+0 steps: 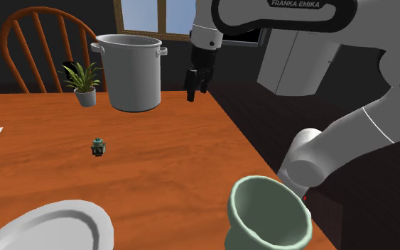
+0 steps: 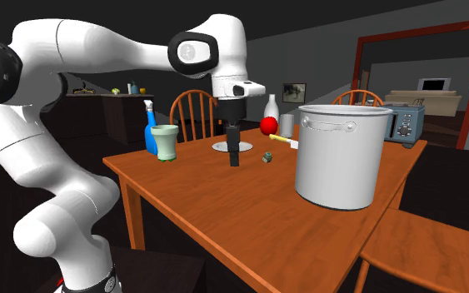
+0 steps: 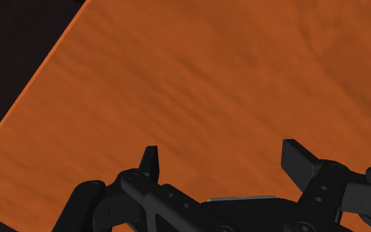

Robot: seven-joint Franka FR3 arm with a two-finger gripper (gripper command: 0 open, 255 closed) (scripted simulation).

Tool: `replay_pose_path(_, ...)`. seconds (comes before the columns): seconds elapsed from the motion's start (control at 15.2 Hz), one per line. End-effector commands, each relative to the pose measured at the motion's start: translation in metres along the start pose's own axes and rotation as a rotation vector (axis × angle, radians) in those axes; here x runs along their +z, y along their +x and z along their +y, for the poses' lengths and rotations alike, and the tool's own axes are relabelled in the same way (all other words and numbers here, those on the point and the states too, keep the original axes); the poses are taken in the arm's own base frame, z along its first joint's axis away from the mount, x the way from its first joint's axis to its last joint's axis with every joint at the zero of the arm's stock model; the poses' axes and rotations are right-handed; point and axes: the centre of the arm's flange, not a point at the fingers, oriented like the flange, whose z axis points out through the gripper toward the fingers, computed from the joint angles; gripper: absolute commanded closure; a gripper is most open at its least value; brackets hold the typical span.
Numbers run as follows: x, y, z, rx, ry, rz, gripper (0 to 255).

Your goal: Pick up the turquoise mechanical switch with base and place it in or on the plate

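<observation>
So the arm is just getting started on the reach. The claw [image 1: 197, 87] is hanging in the air above the table [image 1: 170, 156], close to the long edge on the stand's side and just beside the big grey pot [image 1: 131, 74]. In the wrist view its fingers [image 3: 149, 161] are standing wide apart with nothing but bare wood under them.

The turquoise switch [image 1: 98, 147] is sitting upright out in the open middle of the table, well in from every edge, roughly between the little potted plant [image 1: 84, 79] and the grey plate [image 1: 63, 208]. The plate is lying at the table's near end, apart from the switch.

How I'd say it's going to go well:
- The thing is looking tiny next to the claw, so centring over it before dropping is mattering more than speed. Once the wrist camera is showing it between the fingers, then go down.
- It's probably worth going low and closing on the base rather than the stem on top, since the top part is looking too small to clamp reliably.
- Nothing is crowding the switch, so a straight-down approach is looking safe. The pot is the only thing to swing clear of on the way over.
- The pale green cup [image 1: 269, 213] is sitting by the near corner, so the carry to the plate should be avoiding that side.
</observation>
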Motion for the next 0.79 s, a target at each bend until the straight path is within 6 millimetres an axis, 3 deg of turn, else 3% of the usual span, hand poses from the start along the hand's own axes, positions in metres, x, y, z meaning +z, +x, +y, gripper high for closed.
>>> replay_pose_path(0.0,0.004,0.014,-0.024,-0.017,0.001,-0.005,0)
replay_pose_path(0.73,0.026,0.079,-0.153,-0.109,0.005,-0.03,0)
